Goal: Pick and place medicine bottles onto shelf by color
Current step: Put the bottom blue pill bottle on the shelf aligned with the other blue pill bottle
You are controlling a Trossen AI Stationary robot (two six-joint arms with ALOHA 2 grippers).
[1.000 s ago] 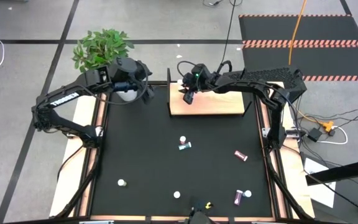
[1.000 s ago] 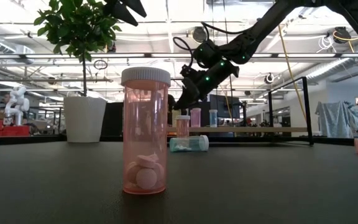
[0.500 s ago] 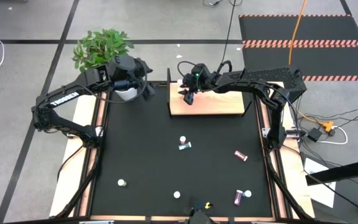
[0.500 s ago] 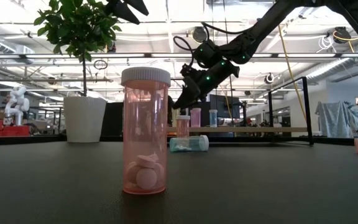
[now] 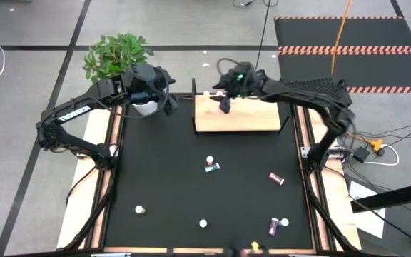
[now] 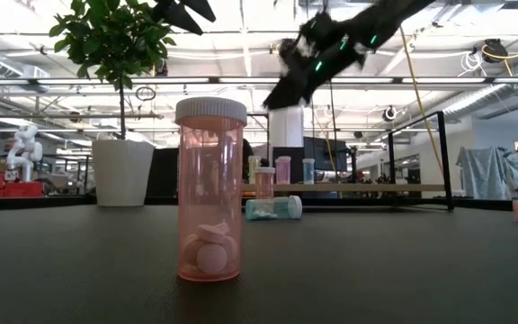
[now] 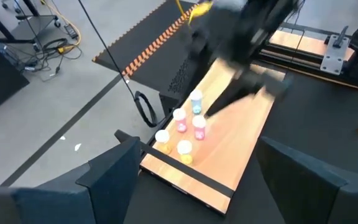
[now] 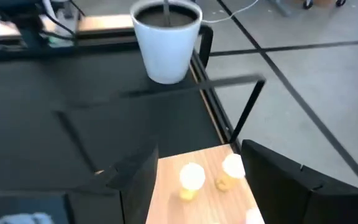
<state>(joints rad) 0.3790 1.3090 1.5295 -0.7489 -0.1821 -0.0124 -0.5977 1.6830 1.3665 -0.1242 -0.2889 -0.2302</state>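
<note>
Above the shelf's far-left corner: my right end effector hangs clear of the board, fingers spread wide and holding nothing.
Left end effector: mine too — parked by the white plant pot, fingers well apart, empty.
Shelf: light-wood board at the far edge of the desk; five medicine bottles stand clustered at its corner.
Loose bottles: a teal one lies mid-desk, a magenta one to its right, another magenta one near the front edge; white-capped ones stand apart along the front.
Risk: the shelf cluster is tight, so a low pass by my right fingers on the way out could tip a neighbour. The lying bottles may roll if I close on them off-centre.
Left wrist view: shows the cluster's colours — pink, yellow and blue — though my right arm is smeared there.
Right wrist view: two yellow bottles between my fingers; the rest is cut off.
Low view: a pink bottle up close, also seen from above.
</note>
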